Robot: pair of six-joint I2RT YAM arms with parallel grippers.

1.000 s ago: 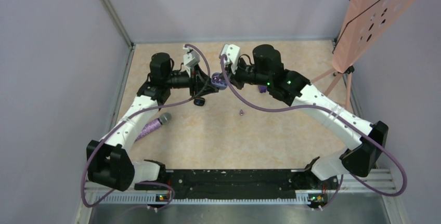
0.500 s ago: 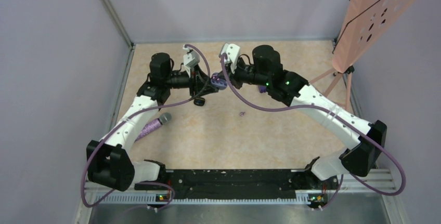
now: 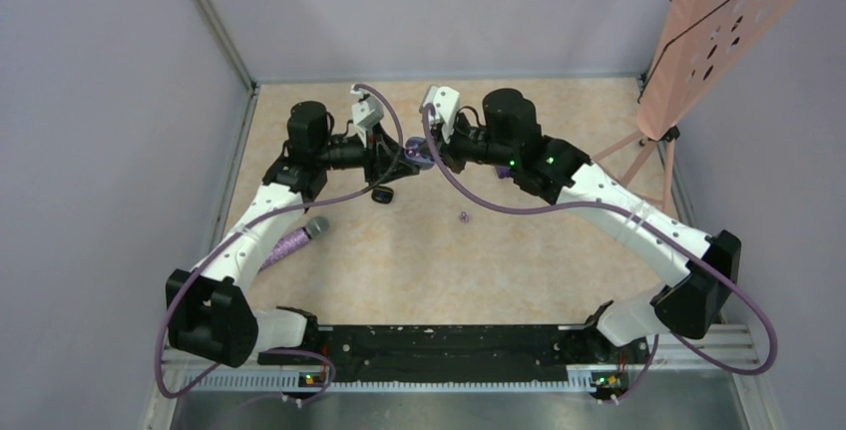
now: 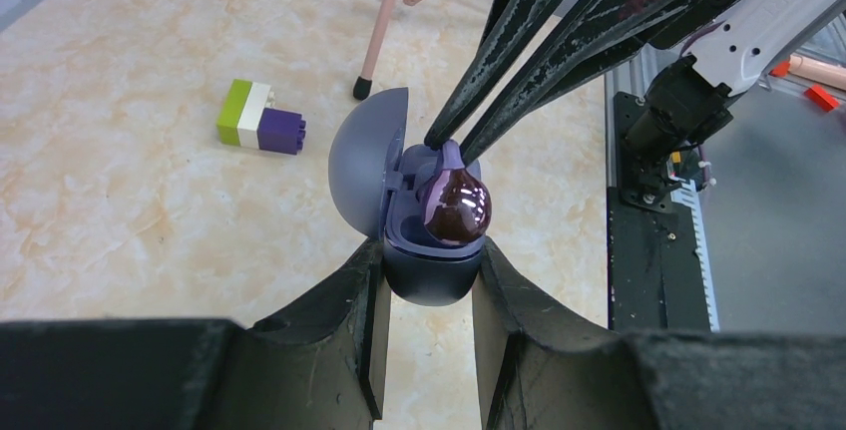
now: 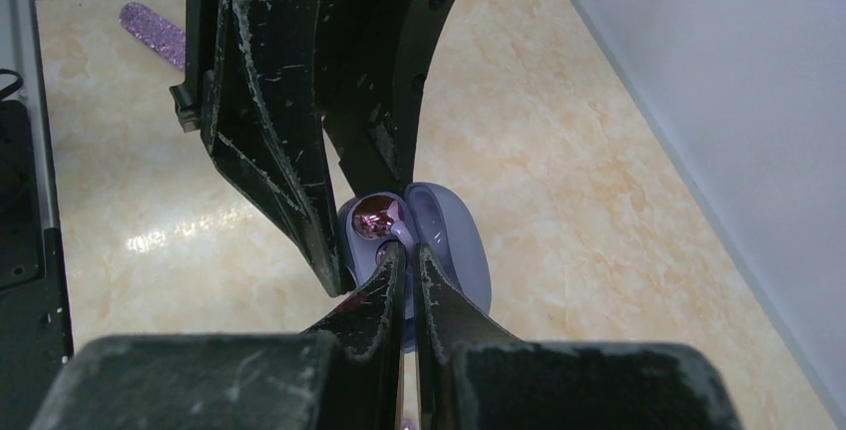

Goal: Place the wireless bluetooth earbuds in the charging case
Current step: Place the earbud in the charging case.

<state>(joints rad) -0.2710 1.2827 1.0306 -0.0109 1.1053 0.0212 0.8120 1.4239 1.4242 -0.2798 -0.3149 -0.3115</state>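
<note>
Far left on the desk (image 3: 329, 280) I see a purple glitter microphone (image 3: 294, 240) lying beside the left arm's forearm, well apart from the work. Next, my left fingers (image 4: 364, 310) are clamped on the charging case (image 4: 431, 280), one finger on each side of its dark base, holding it up off the desk. The case is open and its lid (image 4: 357, 176) swings out to the left in the left wrist view. A small black piece (image 3: 382, 195) lies on the desk just below that wrist in the top view.

One purple earbud (image 4: 457, 209) sits at the mouth of the case. Its glossy rounded body is partly down in the cavity and its stem points up. My right fingers (image 5: 384, 295) come in from the opposite side, drawn narrow, with their tips pinching that stem. In the right wrist view the earbud shows just past the tips, against the case's inner wall. I cannot tell whether it is fully seated.

Further right, a small purple piece (image 3: 463, 216) rests alone on the desk, in front of the two wrists and apart from both. A green, white and purple block (image 4: 261, 126) lies on the desk beyond the case, near a leg of the pink stand (image 4: 384, 21). The stand's perforated pink board (image 3: 728, 21) rises at the far right corner.
</note>
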